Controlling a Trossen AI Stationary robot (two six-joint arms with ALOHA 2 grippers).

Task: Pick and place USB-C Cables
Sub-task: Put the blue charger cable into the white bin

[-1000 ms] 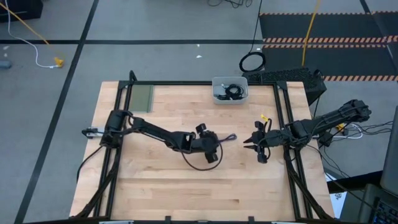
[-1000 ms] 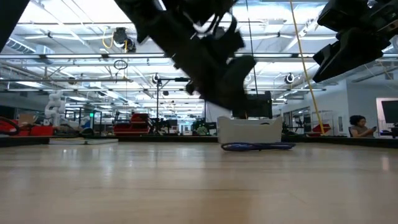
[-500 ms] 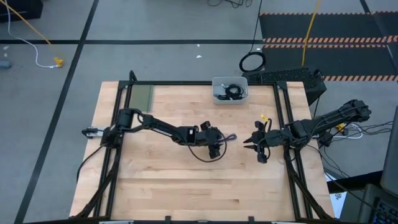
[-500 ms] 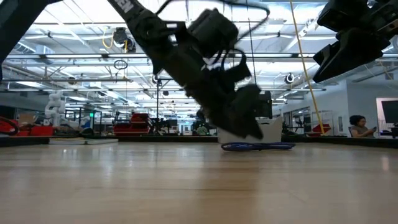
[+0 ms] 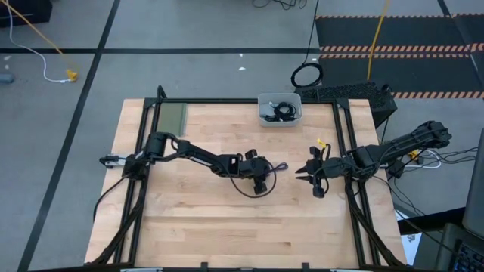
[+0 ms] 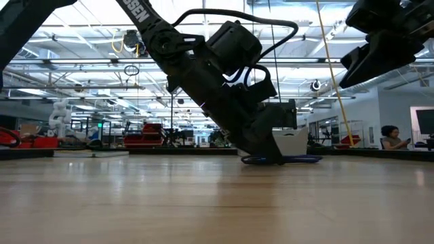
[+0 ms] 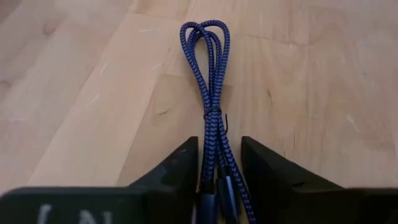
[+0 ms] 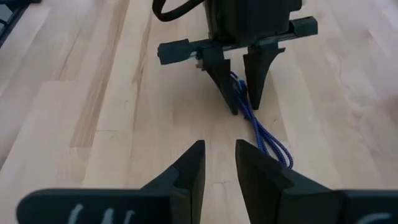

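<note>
The blue-purple USB-C cable (image 7: 213, 74), folded straight and tied at its middle, lies flat on the wooden table (image 5: 197, 219) near the centre. In the low view the cable (image 6: 302, 160) lies in front of the bin. My left gripper (image 7: 219, 180) is down at the table and closing on the cable's end toward the table's left edge. It also shows in the high view (image 5: 265, 177) and the right wrist view (image 8: 244, 102). Black coiled cables (image 5: 283, 111) lie in a white bin (image 5: 262, 100) at the far edge. My right gripper (image 8: 219, 162) hangs open above the table's right side (image 5: 308, 180). My left gripper has the cable's connector end (image 7: 219, 163) between its two fingers (image 7: 180, 165); the bundle fills the gap. The fingers slant down from the table's left and lie along the cable. The whole cable rests on the table, its looped end (image 7: 207, 30) pointing toward the right edge.
A green pad (image 5: 172, 117) lies at the table's far left corner. A black ring-shaped cable loop (image 5: 306, 75) lies on the floor beyond the far edge. The bin (image 6: 291, 141) stands behind the cable in the low view. Bare wood lies along the near half.
My left gripper has come down to the table top and shifted a little toward the right edge, onto the left end of the blue-purple cable. The cable has stayed where it lay. My right arm has kept still.
</note>
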